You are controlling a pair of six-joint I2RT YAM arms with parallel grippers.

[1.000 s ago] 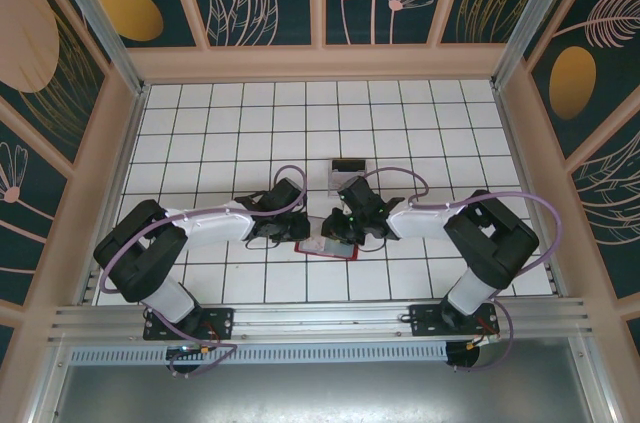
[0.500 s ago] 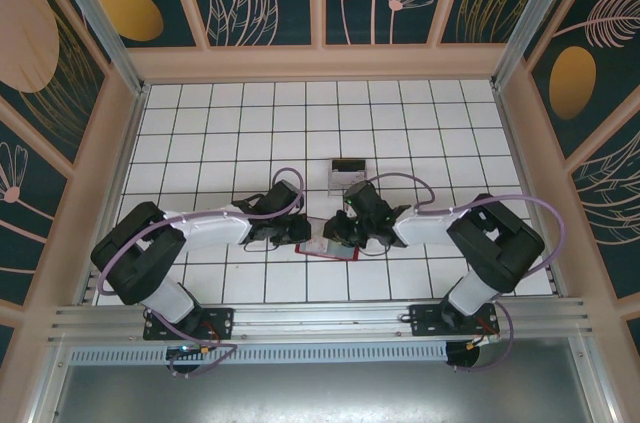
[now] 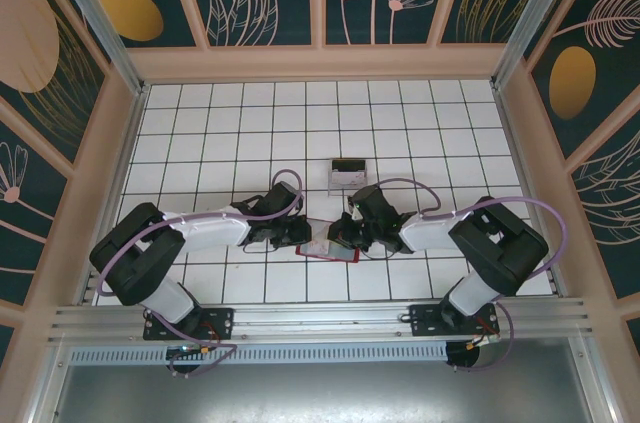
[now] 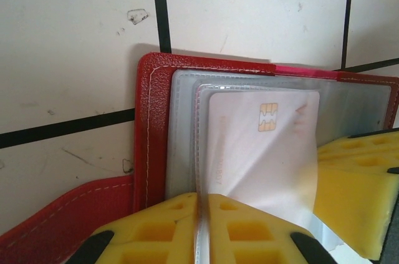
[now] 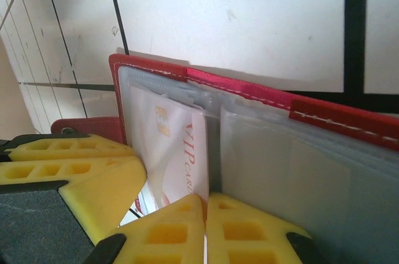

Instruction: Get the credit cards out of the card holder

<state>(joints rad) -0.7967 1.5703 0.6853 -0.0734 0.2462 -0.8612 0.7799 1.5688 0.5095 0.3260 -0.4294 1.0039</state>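
The white tiled table (image 3: 200,123) carries both arms, the left arm (image 3: 205,228) and the right arm (image 3: 440,231), which reach inward and meet low over its near middle. Between their tips lies the red card holder (image 3: 330,252), opened flat on the tiles, with a small box (image 3: 348,176) just behind it. The left gripper (image 4: 201,205) has its yellow pads pressed together on the edge of a greyish clear sleeve (image 4: 184,133) of the card holder, near the red stitched border. The right gripper (image 5: 205,205) comes in from the other side. Its pads are closed as well, nipping the edge of the leaf of the card holder that carries a pale whitish-pink card (image 5: 177,145). Whether the card itself or only its sleeve sits in that pinch cannot be told. The two grippers sit just beside each other, and one pad of each shows in the other's wrist view. The card is inside its sleeve, and it bears red lettering and a small gold chip (image 4: 268,117).
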